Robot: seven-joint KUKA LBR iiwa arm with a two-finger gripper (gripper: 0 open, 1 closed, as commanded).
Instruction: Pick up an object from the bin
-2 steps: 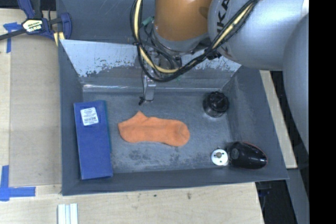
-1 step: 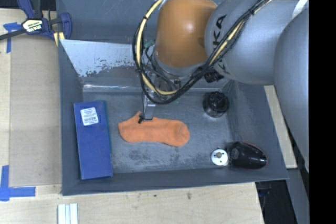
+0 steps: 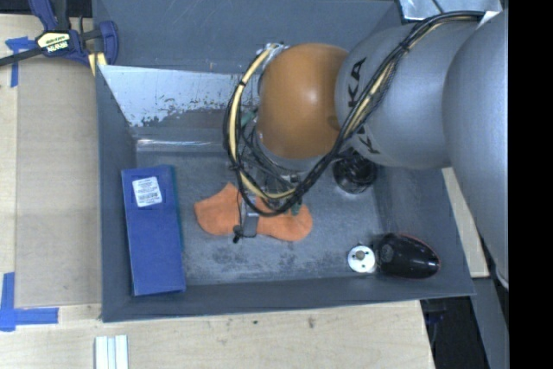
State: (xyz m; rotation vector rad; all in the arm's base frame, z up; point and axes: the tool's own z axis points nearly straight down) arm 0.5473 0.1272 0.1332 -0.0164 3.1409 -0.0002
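**Claw (image 3: 246, 226) over orange piece (image 3: 212, 213), mid-bin**

Left side of the bin (image 3: 259, 22): a flat blue box (image 3: 154, 229), label up, lying lengthwise. Middle of the floor: the floppy orange piece, spread flat, with my claw right over its centre. Touching or just above, can't tell. Released or clenched, can't tell either. Right front corner: a small white round thing (image 3: 361, 258) just beside a black rounded object (image 3: 408, 257).

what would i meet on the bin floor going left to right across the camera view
blue box → orange flat piece, with the gripper over its middle → small white round thing → black oval thing
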